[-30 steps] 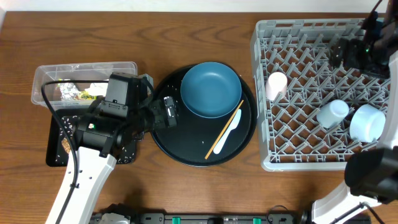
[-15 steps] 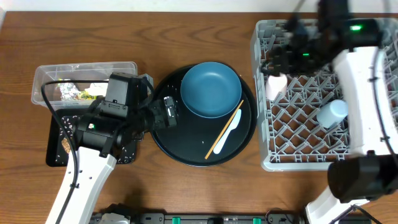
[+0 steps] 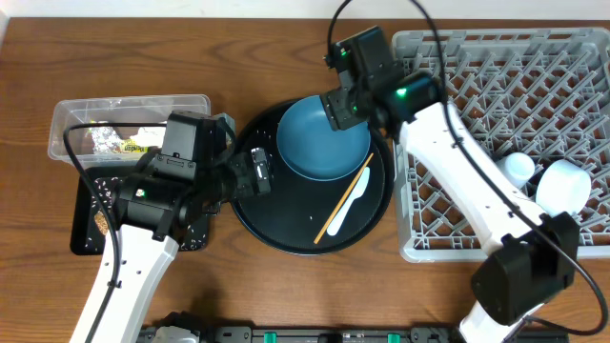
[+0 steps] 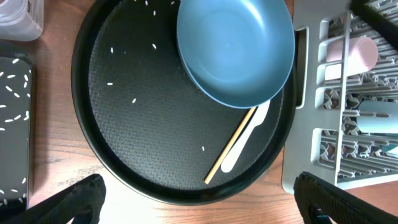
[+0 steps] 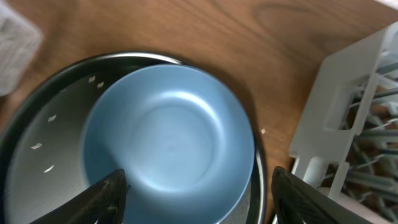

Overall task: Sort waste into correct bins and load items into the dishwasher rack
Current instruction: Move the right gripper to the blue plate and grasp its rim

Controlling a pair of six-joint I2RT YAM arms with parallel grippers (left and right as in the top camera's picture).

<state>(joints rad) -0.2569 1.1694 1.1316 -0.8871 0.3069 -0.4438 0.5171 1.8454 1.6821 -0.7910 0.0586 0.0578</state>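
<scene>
The blue dish (image 3: 315, 148) sits on the round black tray (image 3: 276, 227), with the wooden chopstick (image 3: 343, 198) and white spoon (image 3: 353, 205) beside it. My right gripper (image 3: 348, 100) is open and empty, hovering over the dish's far rim; the dish fills the right wrist view (image 5: 168, 140). My left gripper (image 3: 257, 171) is open and empty at the tray's left edge. The grey rack (image 3: 496, 57) holds the light blue cup (image 3: 516, 167), pale bowl (image 3: 564, 186) and pink cup (image 4: 356, 53). The clear tub (image 3: 67, 119) holds the wrapper (image 3: 119, 145) and tissue (image 3: 148, 133).
The flat black tray (image 3: 88, 233) lies in front of the tub, with rice grains (image 4: 12, 87) and a brown lump (image 3: 100, 221) on it. A few grains (image 4: 124, 74) lie on the round tray. My right arm crosses the rack's left side.
My right arm has swung from the rack's far right corner leftward to above the blue dish. My left arm has not moved.
</scene>
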